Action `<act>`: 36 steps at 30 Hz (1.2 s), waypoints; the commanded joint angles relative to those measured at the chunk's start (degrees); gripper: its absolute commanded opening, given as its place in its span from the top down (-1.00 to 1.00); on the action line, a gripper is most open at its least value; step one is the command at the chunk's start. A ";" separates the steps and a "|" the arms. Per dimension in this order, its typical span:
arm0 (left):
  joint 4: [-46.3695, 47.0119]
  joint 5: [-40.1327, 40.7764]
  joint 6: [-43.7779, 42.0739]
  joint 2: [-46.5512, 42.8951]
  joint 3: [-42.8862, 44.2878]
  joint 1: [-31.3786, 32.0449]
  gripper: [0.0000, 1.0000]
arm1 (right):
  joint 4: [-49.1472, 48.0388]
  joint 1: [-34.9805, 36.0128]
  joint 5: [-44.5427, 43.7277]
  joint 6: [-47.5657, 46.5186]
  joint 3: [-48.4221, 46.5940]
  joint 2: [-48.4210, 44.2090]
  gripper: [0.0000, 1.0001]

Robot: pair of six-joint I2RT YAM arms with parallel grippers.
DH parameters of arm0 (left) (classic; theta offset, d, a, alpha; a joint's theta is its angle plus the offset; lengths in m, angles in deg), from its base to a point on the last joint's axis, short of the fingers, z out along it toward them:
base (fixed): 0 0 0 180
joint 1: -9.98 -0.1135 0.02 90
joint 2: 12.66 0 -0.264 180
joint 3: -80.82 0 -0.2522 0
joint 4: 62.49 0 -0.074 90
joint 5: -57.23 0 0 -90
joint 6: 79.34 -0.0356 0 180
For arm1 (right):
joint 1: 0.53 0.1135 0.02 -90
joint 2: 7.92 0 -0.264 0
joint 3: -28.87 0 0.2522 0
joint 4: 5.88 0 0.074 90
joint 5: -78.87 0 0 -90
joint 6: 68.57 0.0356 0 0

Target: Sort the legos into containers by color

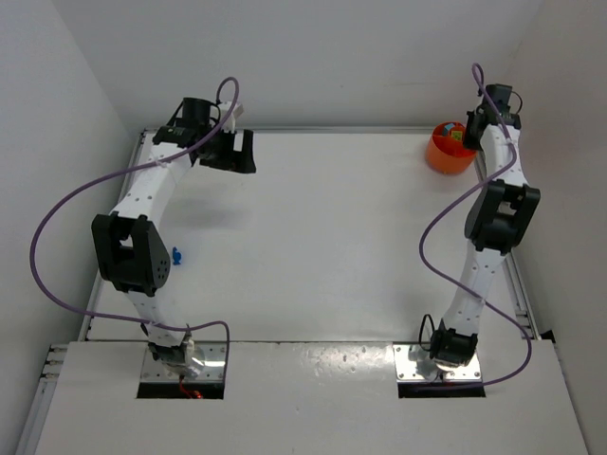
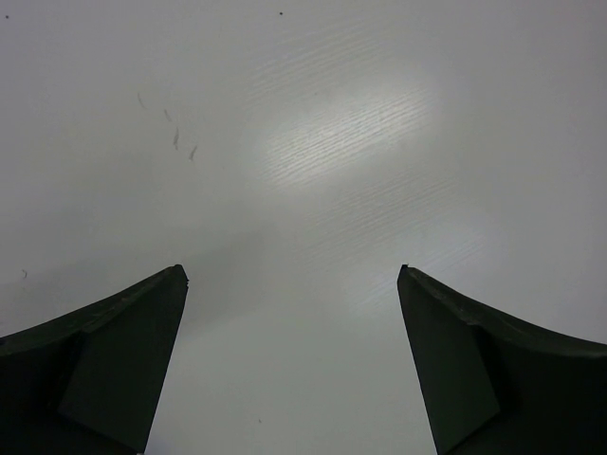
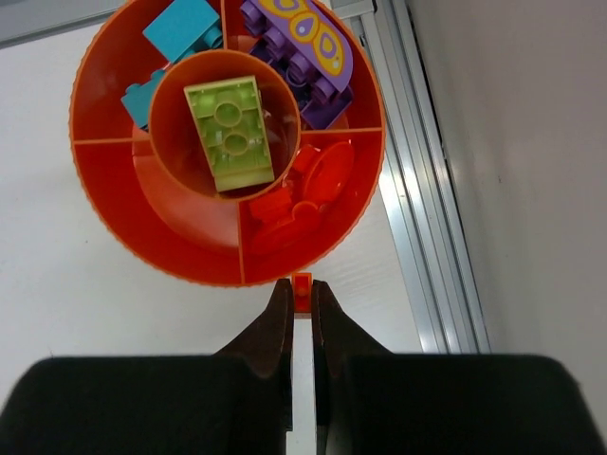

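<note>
Orange brick [image 3: 302,289] is pinched in my right gripper [image 3: 302,284], just beside the tub [image 3: 109,201]; many bricks [image 3: 232,133] lie sorted inside; one blue brick [image 1: 176,254] waits on the table [image 1: 332,246]; left gripper [image 2: 292,272] hangs wide apart.

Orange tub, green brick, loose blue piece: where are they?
Orange tub [image 3: 109,194]: right wrist view, empty compartment's floor.
Green brick [image 3: 230,133]: right wrist view, studded top.
Blue piece [image 1: 177,254]: top external view, its middle.
</note>
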 commanded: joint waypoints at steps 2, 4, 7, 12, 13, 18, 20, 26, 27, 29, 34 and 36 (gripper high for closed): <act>0.87 1.75 0.73 -2.35 -1.44 0.20 -0.99 | -2.84 -0.40 -2.12 -0.79 -4.00 1.34 1.00; 1.39 1.75 0.73 -2.87 -2.06 0.20 -0.99 | -3.37 -0.40 -2.12 -0.79 -5.67 3.00 1.00; 1.39 1.75 0.73 -3.48 -3.12 0.20 -0.99 | -3.37 -0.40 -2.12 -0.79 -6.90 4.41 0.95; 1.92 1.14 -0.33 -5.25 -6.18 -0.85 -0.99 | -3.90 -0.40 -1.59 -0.79 -7.43 5.47 0.73; 2.79 1.14 -0.33 -5.25 -6.80 -0.85 -0.99 | -3.90 -0.40 -1.07 -0.79 -7.95 5.47 0.66; 9.01 1.75 -0.85 -9.88 -13.73 -0.85 -0.99 | -3.90 -0.40 -0.45 -0.79 -8.48 6.53 0.57; 12.36 1.75 -0.86 -12.09 -16.46 -0.85 -0.99 | -3.90 -0.40 -0.45 -0.79 -8.49 6.53 0.55; 18.71 -0.26 -0.86 -15.79 -21.58 -0.85 -0.99 | -4.42 -0.40 1.40 -0.79 -8.49 6.53 0.45; 18.71 -0.27 -0.86 -15.79 -21.58 -0.85 -0.99 | -4.42 -0.40 1.40 -0.79 -8.49 6.53 0.45; 18.71 -0.79 -0.86 -15.79 -21.58 -0.85 -0.99 | -4.42 -0.40 2.01 -0.79 -9.01 6.53 0.45; 18.71 -1.32 -0.86 -15.79 -21.05 -0.85 -0.99 | -4.42 -0.40 2.54 -0.79 -9.54 7.06 0.42; 19.24 -1.32 -0.33 -15.79 -21.58 -0.85 -0.99 | -4.42 0.13 1.93 -1.93 -9.54 7.06 0.33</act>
